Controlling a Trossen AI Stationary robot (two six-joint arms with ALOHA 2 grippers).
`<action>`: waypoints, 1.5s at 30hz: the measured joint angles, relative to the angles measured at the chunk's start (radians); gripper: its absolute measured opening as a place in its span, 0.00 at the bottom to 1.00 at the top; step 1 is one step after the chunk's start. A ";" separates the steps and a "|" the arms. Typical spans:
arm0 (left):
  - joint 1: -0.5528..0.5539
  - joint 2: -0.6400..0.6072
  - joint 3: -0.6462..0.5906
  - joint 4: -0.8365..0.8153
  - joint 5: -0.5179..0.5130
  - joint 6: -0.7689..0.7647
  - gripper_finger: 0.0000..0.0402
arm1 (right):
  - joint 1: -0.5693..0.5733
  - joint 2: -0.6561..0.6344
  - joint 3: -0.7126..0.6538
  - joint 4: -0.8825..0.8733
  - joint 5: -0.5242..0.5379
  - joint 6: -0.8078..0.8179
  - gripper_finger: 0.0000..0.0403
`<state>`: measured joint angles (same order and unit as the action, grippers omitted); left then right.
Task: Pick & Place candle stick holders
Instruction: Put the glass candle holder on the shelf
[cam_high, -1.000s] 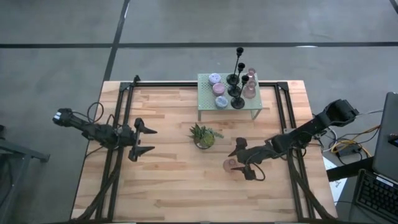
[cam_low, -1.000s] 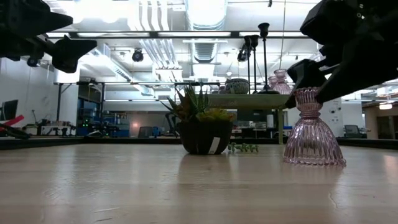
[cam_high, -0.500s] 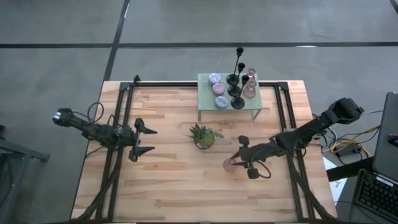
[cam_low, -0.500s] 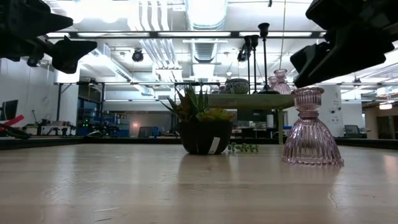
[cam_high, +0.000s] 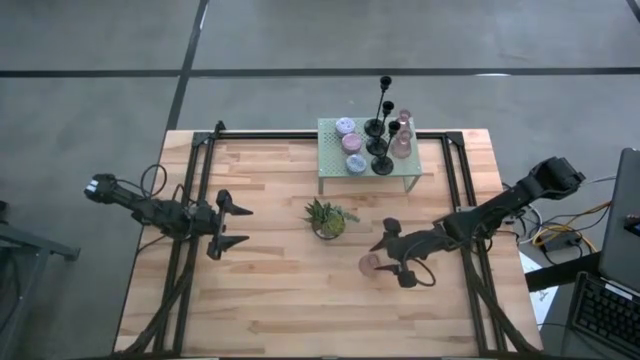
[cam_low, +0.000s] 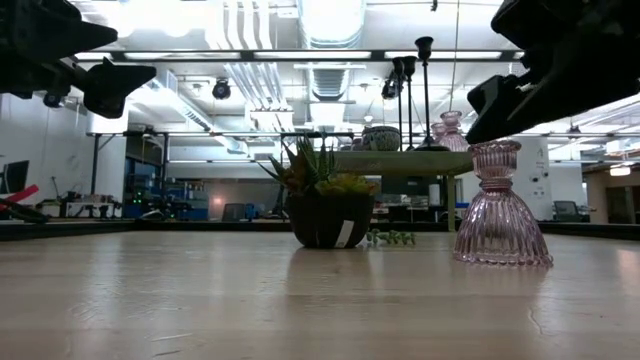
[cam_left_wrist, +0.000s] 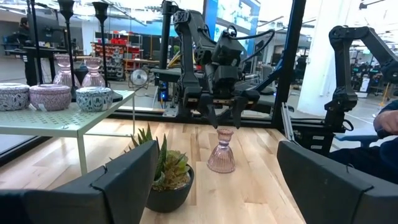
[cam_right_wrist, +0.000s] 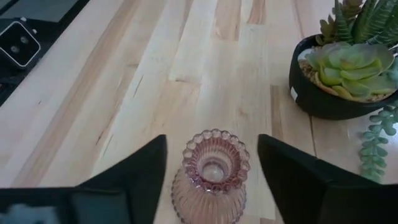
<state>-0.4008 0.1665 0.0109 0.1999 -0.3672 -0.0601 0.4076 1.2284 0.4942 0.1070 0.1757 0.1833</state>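
Note:
A pink ribbed glass candle holder (cam_high: 370, 265) stands upright on its wide base on the table, right of centre; it also shows in the low view (cam_low: 500, 205) and the right wrist view (cam_right_wrist: 211, 180). My right gripper (cam_high: 386, 263) is open just above its top, one finger on either side, touching nothing. Three slim black candlesticks (cam_high: 383, 130), two more pink glass holders (cam_high: 402, 140) and small round holders (cam_high: 350, 140) stand on the pale green mesh rack (cam_high: 340, 170) at the far edge. My left gripper (cam_high: 232, 225) is open and empty at the table's left.
A small spiky green plant in a dark pot (cam_high: 327, 218) stands between the rack and the pink holder, close to my right gripper. Black frame rails (cam_high: 190, 200) run along both sides of the table. A person's arm (cam_left_wrist: 385, 121) shows beyond the right edge.
My right gripper has gone up from the level of the pink holder's neck to above its top. The holder stays standing on the table.

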 joint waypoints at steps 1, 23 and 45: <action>0.000 0.000 0.000 0.000 0.000 0.000 0.83 | 0.000 0.005 0.000 0.000 0.000 0.000 0.63; 0.000 0.000 0.000 0.000 0.000 0.000 0.83 | 0.000 0.148 -0.003 0.084 0.008 -0.013 0.53; 0.000 0.000 0.001 -0.001 0.000 0.000 0.83 | 0.000 -0.133 0.000 -0.164 0.008 -0.001 0.39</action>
<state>-0.4007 0.1661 0.0116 0.1986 -0.3673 -0.0597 0.4076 1.0958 0.4942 -0.0568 0.1838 0.1818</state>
